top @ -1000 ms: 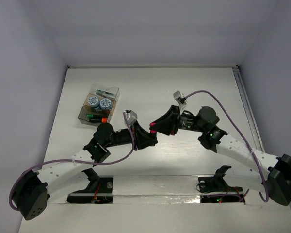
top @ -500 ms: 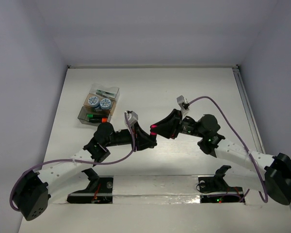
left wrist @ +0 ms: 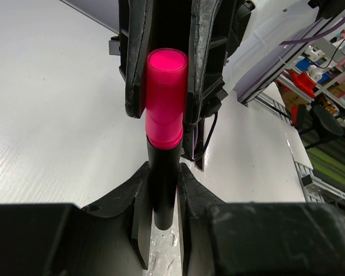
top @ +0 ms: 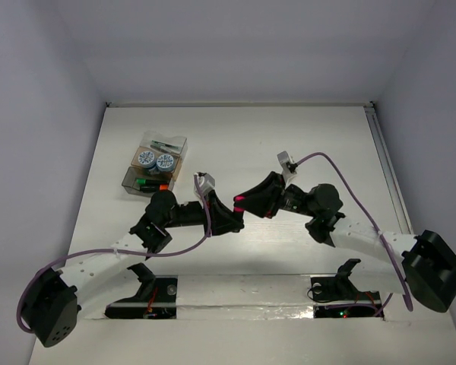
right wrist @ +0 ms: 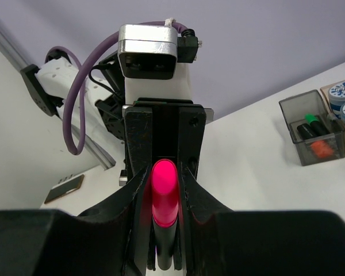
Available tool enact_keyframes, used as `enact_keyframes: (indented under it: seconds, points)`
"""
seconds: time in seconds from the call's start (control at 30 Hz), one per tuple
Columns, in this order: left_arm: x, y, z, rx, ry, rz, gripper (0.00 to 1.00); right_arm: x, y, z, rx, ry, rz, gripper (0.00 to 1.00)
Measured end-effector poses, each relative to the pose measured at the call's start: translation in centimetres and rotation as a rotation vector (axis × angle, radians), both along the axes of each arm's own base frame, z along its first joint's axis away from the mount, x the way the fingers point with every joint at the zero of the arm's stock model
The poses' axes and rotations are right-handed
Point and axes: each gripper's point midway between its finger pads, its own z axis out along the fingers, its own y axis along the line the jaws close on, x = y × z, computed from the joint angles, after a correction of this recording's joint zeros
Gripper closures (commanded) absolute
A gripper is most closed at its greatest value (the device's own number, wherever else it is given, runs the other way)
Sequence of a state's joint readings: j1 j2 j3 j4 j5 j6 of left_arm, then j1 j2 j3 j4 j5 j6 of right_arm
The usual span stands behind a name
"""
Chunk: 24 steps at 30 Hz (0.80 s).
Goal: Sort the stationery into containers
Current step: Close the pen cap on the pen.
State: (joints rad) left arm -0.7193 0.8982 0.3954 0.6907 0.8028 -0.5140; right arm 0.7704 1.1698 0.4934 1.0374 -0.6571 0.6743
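White surface (top: 235, 129) fills the walled bay, and both arms meet near its middle. I see the left gripper (left wrist: 163, 172) with its jaws clamped on the black barrel of the pink-ended marker (left wrist: 164, 115), held above the surface. The right gripper (right wrist: 164, 172) has its jaws closed on the pink end. From the top camera the marker is only a pink speck (its barrel is hidden between the two grippers). The clear containers (top: 153, 167) sit close together to the left, and one holds the blue-white discs (top: 145, 159). What lies in the farthest box is too small to tell.
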Motion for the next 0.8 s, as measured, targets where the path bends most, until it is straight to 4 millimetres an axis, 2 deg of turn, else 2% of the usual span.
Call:
enact_keyframes:
  seconds: [0.4,0.8]
  points:
    - [-0.4,0.4,0.7,0.003,-0.01,-0.03,1.0,-0.7,0.0,0.5,0.012,-0.009,-0.01,1.0]
    - [-0.4,0.7,-0.5,0.044,0.032,-0.031,1.0,-0.4,0.2,-1.3,0.021,0.04,-0.063,1.0]
